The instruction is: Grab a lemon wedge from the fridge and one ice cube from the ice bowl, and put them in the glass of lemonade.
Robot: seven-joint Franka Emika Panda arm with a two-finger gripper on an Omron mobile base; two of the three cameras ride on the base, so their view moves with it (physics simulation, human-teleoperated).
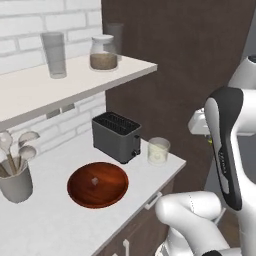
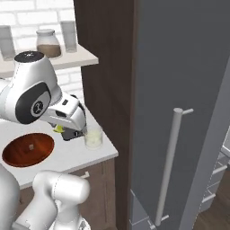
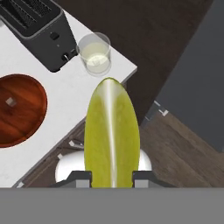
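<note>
My gripper [image 3: 112,179] is shut on the lemon wedge [image 3: 112,135], a bright yellow piece standing up between the fingertips. In the right base view the gripper [image 2: 68,133] hangs above the counter with the lemon wedge [image 2: 58,130] showing at its left side, just left of the glass of lemonade [image 2: 93,137]. The glass of lemonade [image 1: 158,151] stands near the counter's right corner, beside the toaster. The reddish-brown ice bowl [image 1: 80,192] holds one small ice cube [image 1: 94,181]. From the hand, the glass [image 3: 93,53] lies ahead and the ice bowl [image 3: 26,113] to the left. The fridge [image 2: 179,90] fills the right.
A black toaster [image 1: 116,136] stands behind the bowl. A grey utensil cup [image 1: 16,182] sits at the counter's left. The shelf [image 1: 75,75] above carries tall glasses and a jar. A dark wood panel [image 2: 105,67] separates counter and fridge; the fridge handle [image 2: 170,166] juts out.
</note>
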